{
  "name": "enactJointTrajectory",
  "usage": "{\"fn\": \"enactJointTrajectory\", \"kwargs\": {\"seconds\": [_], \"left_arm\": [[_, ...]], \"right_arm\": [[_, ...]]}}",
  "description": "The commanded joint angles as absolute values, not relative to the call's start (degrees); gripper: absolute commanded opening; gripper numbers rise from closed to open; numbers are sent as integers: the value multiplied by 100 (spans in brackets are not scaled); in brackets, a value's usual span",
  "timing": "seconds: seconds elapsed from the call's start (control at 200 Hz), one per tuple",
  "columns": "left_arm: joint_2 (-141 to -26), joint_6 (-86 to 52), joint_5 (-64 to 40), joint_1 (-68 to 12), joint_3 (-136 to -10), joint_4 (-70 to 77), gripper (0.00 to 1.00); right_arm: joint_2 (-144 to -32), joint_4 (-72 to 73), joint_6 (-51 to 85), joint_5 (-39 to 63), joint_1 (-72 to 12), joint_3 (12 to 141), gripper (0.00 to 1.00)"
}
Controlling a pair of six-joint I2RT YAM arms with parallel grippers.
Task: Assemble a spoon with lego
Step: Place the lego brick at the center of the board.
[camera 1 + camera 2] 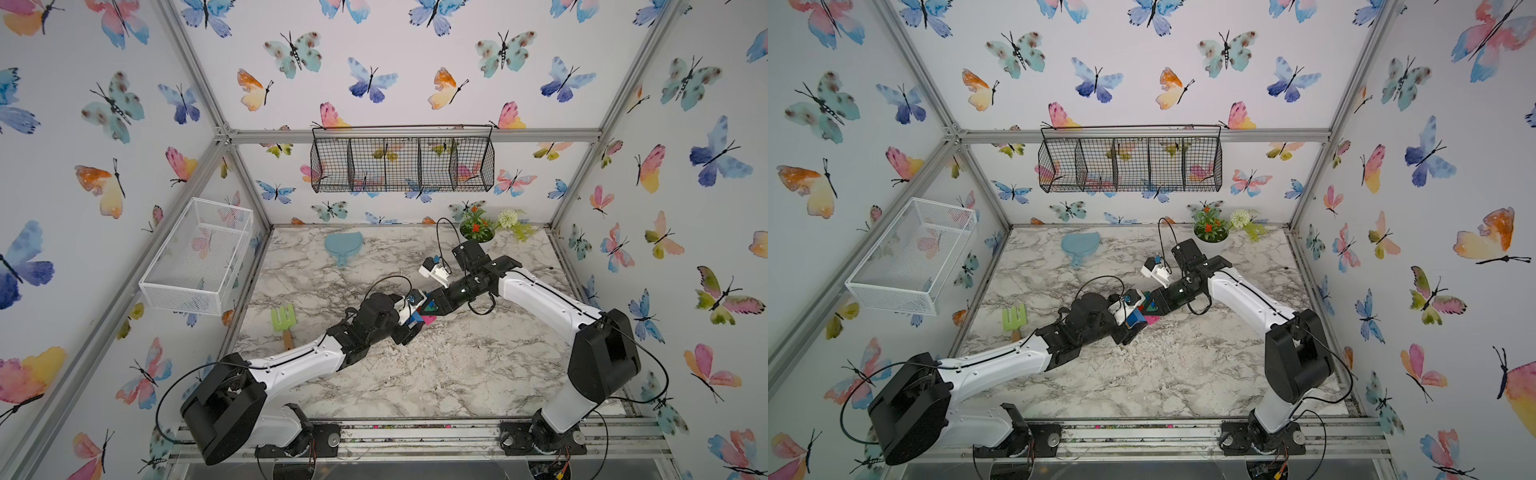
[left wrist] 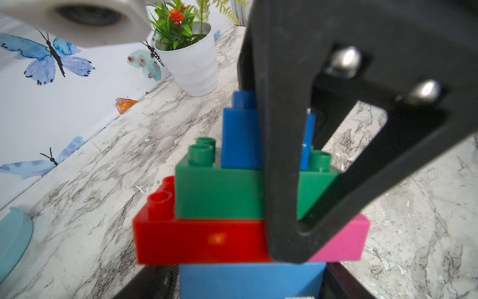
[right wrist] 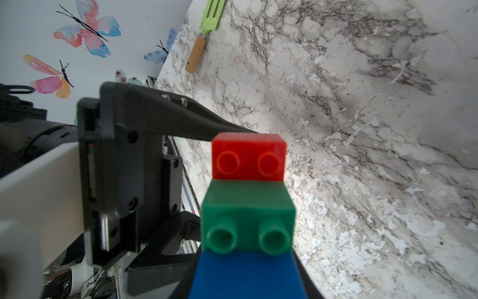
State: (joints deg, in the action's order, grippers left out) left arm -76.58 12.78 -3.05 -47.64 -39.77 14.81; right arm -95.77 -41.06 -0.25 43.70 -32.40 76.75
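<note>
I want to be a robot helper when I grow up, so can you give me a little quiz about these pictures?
1. True or false: the green brick is stuck onto the red brick.
2. What stands at the far edge of the table? A) potted plant B) teapot C) football
3. What colour is the short brick next to the red one?
Key: 1 true; 2 A; 3 pink.
</note>
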Motion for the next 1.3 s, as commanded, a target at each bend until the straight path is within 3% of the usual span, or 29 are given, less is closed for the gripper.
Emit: {"fn": "enactJointTrajectory", "kwargs": {"seconds": [0.0,0.25,0.656,0.781,0.846,0.956,1.216,1.296], "left_arm": [[-7682,1239,-439,-4773,-4134,1522,78],[-7714,1289,-627,-4779,-4254,1424,72],[-7760,1370,-781,-4784,-4376,1125,54],[-7750,1406,-774,-4789,-4402,1016,51],[-7747,1421,-766,-4781,-4410,946,51],[-7742,1431,-721,-4786,-4378,833,50],[-7740,1442,-619,-4777,-4289,575,48],[-7821,1467,-554,-4767,-4348,356,48]], "right_arm": [[-9389,-4017,0,4601,-3278,7616,14],[-9334,-4025,-40,4612,-3279,7497,13],[-9421,-4087,-132,4649,-3278,7497,16],[-9435,-4069,-114,4672,-3280,7505,26],[-9431,-4053,-88,4657,-3281,7530,41],[-9439,-4050,31,4395,-3241,7610,56],[-9537,-4218,42,4385,-2789,7587,70],[-9408,-4237,30,4372,-2482,7439,79]]}}
